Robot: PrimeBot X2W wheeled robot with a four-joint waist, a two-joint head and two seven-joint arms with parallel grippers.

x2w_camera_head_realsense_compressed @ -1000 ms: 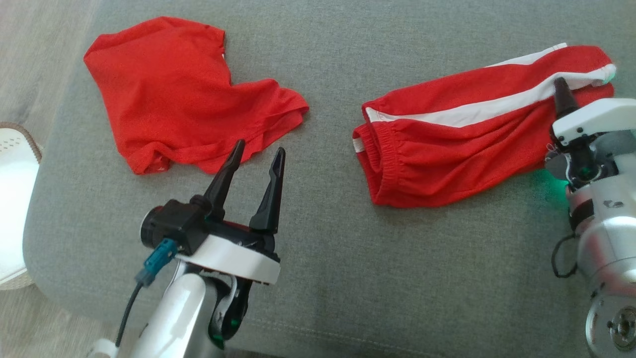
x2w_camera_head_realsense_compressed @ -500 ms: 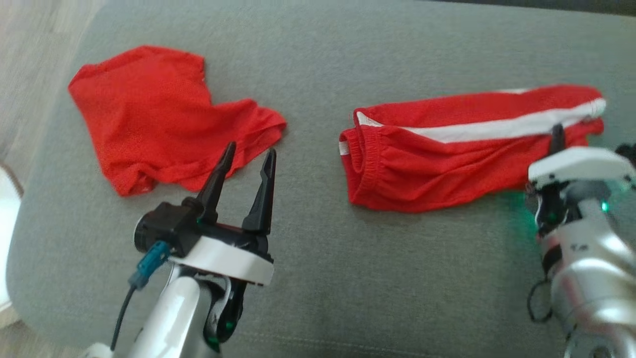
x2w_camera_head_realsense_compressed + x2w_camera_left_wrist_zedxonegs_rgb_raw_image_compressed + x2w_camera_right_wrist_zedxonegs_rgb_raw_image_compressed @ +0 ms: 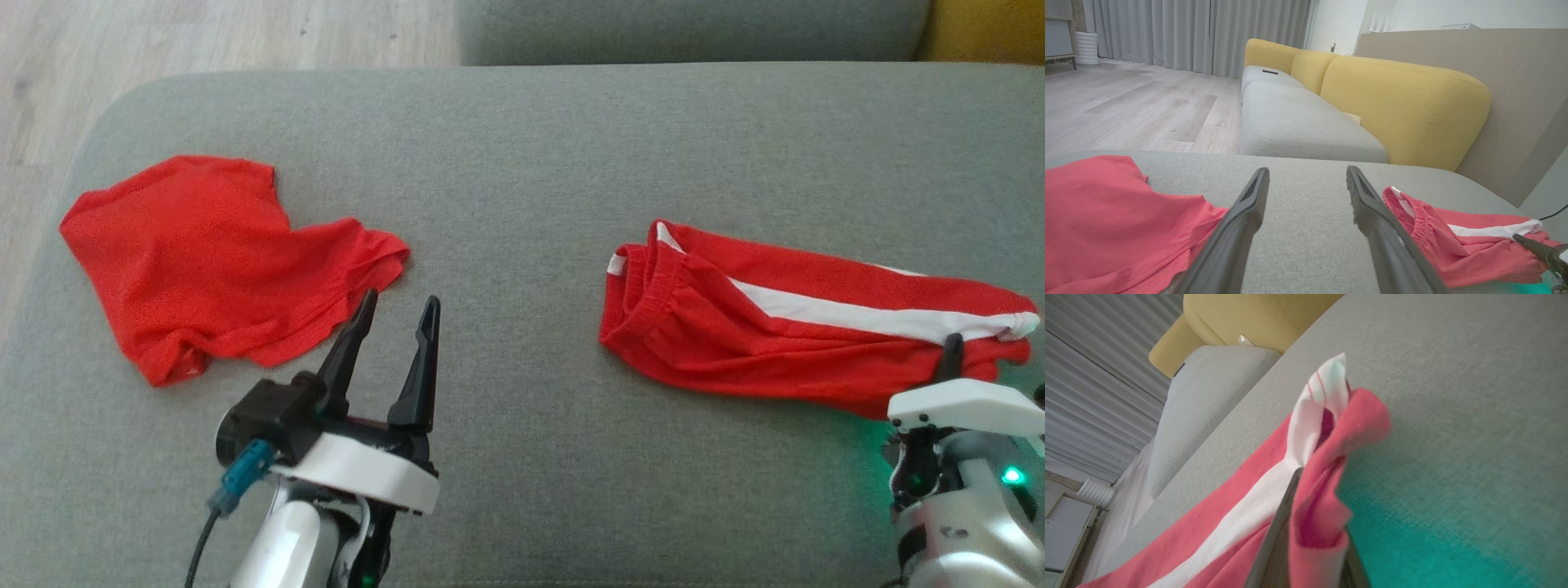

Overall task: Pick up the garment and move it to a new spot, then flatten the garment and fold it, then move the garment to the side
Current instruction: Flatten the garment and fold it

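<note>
The red shorts (image 3: pixel 759 343) lie at the right of the grey cushion (image 3: pixel 522 163). The right jaws pinch their right end, pressed together on the cloth. The left jaws stand spread, holding nothing, close beside the red shirt (image 3: pixel 188 253) at left.

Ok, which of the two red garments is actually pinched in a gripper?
The white-striped shorts: the right gripper is shut on their leg end. The plain red garment lies ungripped.

Matt mesh-cloth shorts (image 3: pixel 735 351) lie on coarse grey woven cushion (image 3: pixel 522 163).
</note>
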